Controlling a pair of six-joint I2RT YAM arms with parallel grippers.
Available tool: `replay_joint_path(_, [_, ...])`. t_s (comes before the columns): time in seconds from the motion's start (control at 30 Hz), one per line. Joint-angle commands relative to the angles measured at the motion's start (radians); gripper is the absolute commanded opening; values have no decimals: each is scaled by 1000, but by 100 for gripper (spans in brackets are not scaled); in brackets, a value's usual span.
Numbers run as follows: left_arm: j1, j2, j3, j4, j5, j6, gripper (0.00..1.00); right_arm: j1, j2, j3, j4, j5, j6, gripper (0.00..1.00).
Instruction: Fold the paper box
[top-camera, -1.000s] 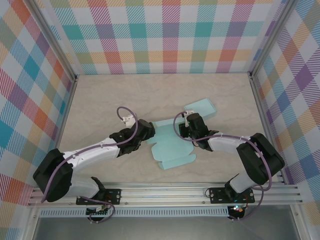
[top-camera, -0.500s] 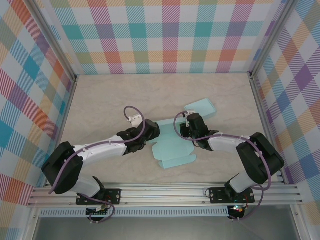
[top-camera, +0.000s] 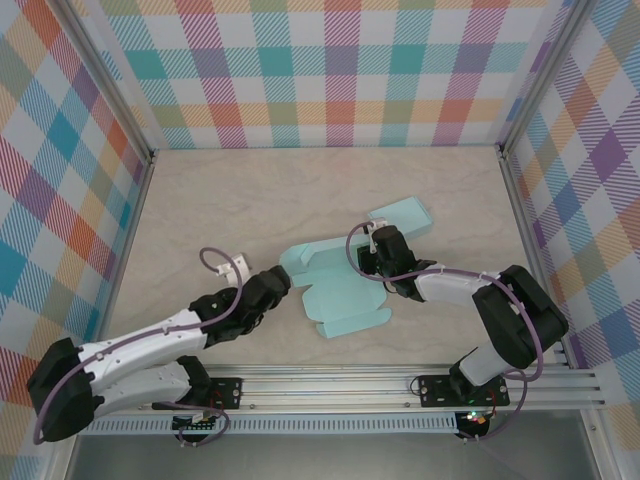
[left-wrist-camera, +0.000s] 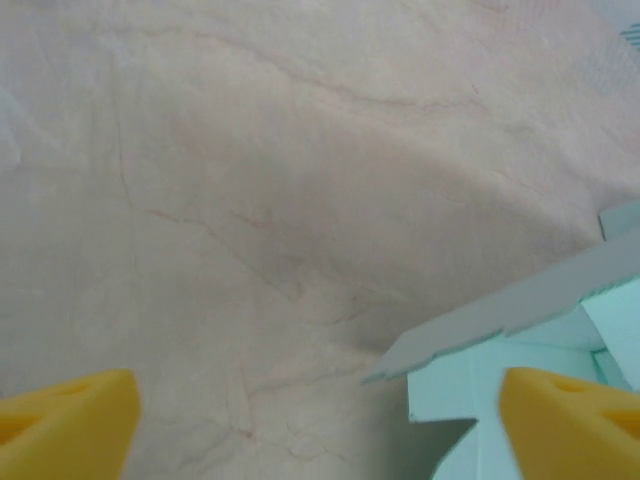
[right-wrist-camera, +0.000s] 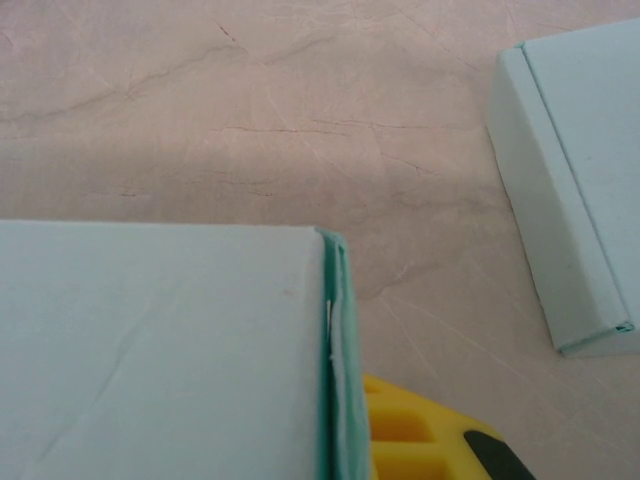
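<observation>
The paper box (top-camera: 345, 290) is a pale teal, partly folded sheet lying mid-table, with a flap (top-camera: 300, 256) lifted on its left and a separate, closed teal box at the back right. My left gripper (top-camera: 279, 284) sits just left of the box, open and holding nothing. In the left wrist view its yellow fingertips (left-wrist-camera: 65, 418) stand wide apart, and the box's flap edge (left-wrist-camera: 520, 325) shows at the right. My right gripper (top-camera: 378, 262) is shut on the box's right wall. In the right wrist view that folded wall (right-wrist-camera: 336, 350) is pinched against a yellow finger (right-wrist-camera: 420, 440).
Plaid walls (top-camera: 320, 70) close in the back and both sides of the pale marbled table (top-camera: 230, 200). An aluminium rail (top-camera: 330, 385) with both arm bases runs along the near edge. Bare tabletop lies behind the box and to its left.
My left arm has drawn back to the left and toward the near edge, off the box's left side. That left flap now stands lifted. The right arm has not moved.
</observation>
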Motion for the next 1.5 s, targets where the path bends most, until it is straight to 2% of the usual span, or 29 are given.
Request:
replay_joint_path(0.0, [-67, -46, -72, 32, -6, -65, 76, 6, 11, 33, 7, -10, 4, 0])
replay_joint_path(0.13, [-193, 21, -102, 171, -43, -100, 71, 6, 9, 32, 9, -10, 4, 0])
replay_joint_path(0.23, [-253, 138, -15, 145, -115, -78, 69, 5, 9, 27, 17, -18, 6, 0])
replay_joint_path(0.37, [-274, 337, 147, 91, -147, 11, 69, 6, 8, 27, 15, -18, 6, 0])
replay_joint_path(0.53, [-264, 468, 214, 140, -152, 42, 74, 6, 3, 23, 13, -20, 4, 0])
replay_joint_path(0.77, [-239, 445, 199, 92, -137, -62, 87, 6, -2, 20, 18, -22, 3, 0])
replay_joint_path(0.83, [-223, 449, 181, 127, -102, -68, 90, 6, -1, 20, 19, -22, 3, 0])
replay_joint_path(1.03, [-167, 474, 150, 242, -32, -42, 90, 7, -3, 16, 14, -17, 2, 0])
replay_joint_path(1.47, [-129, 550, 206, 293, 15, -2, 84, 8, -1, 14, 20, -20, 3, 0])
